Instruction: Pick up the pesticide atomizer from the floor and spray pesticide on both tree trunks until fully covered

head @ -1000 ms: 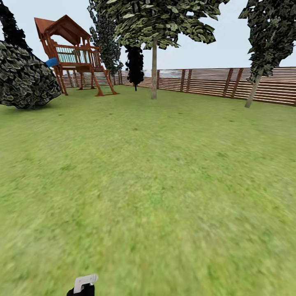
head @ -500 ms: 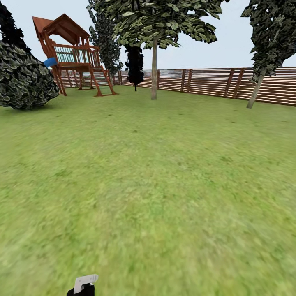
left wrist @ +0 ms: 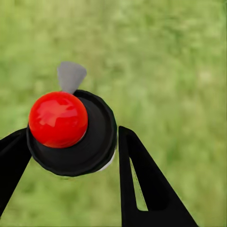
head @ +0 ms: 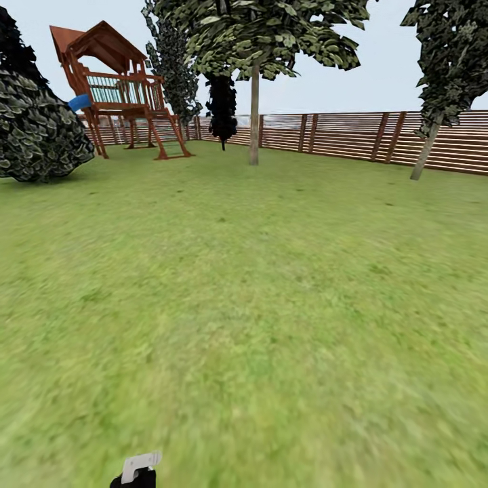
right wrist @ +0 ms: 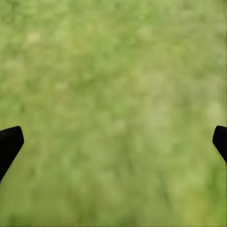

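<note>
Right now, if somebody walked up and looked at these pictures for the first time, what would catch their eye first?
Probably the red-brown wooden play tower at the far left of the lawn, against the slatted fence. Next, the straight tree trunk rising mid-picture, with a second, leaning trunk further right. Close up, the left gripper is shut on the atomizer, whose glossy red knob stands out against the grass.

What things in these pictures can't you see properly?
- The red-topped black-capped pesticide atomizer: in the left wrist view its cap hides the body below; in the head view the bottom edge cuts it off.
- The leaning grey-beige tree trunk at right: its leafy crown is cut by the head view's top and right edges.
- The blurry green grass: no detail in the right wrist view.
- The right gripper's black fingertips: the side edges cut them off.
</note>
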Robot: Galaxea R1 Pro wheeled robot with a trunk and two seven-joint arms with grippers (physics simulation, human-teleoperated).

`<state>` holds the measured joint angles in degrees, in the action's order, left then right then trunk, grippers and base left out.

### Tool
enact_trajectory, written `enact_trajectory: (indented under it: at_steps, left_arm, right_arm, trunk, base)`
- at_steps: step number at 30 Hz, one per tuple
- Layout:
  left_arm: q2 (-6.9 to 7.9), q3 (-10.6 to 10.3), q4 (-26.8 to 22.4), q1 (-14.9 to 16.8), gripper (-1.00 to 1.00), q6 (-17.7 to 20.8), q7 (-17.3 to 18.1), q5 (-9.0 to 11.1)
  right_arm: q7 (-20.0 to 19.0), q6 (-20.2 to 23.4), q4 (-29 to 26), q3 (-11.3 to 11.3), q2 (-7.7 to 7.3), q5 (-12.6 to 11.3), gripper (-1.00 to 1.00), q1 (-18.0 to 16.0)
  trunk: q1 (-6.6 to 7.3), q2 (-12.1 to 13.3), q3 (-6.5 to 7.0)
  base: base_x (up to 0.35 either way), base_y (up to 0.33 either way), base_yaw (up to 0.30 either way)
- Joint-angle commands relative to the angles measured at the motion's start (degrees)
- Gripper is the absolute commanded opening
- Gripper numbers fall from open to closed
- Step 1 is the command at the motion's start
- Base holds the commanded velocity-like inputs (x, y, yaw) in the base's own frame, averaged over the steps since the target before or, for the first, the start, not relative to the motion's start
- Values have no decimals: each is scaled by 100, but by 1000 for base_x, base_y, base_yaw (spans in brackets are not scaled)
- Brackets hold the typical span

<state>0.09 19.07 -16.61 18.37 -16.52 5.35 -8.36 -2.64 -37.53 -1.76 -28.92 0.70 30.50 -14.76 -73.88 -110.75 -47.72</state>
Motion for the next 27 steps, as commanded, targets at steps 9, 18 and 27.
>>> enact_trajectory:
  at_steps: [9, 18, 27]
  left_arm:
    - [0, 0, -1, 0, -100, 3, -1, 1]
    - [0, 1, -1, 0, -100, 8, 1, 1]
    - [0, 2, -1, 0, -100, 4, 0, 1]
  right_arm:
    - [0, 0, 0, 0, 0, 0, 100, 0]
    - [0, 0, 0, 0, 0, 0, 100, 0]
    - [0, 0, 0, 0, 0, 0, 100, 0]
  trunk:
    - [0, 0, 0]
    - [0, 0, 0]
    - [0, 0, 0]
  base:
    - [340, 0, 0]
    - [340, 0, 0]
    - [340, 0, 0]
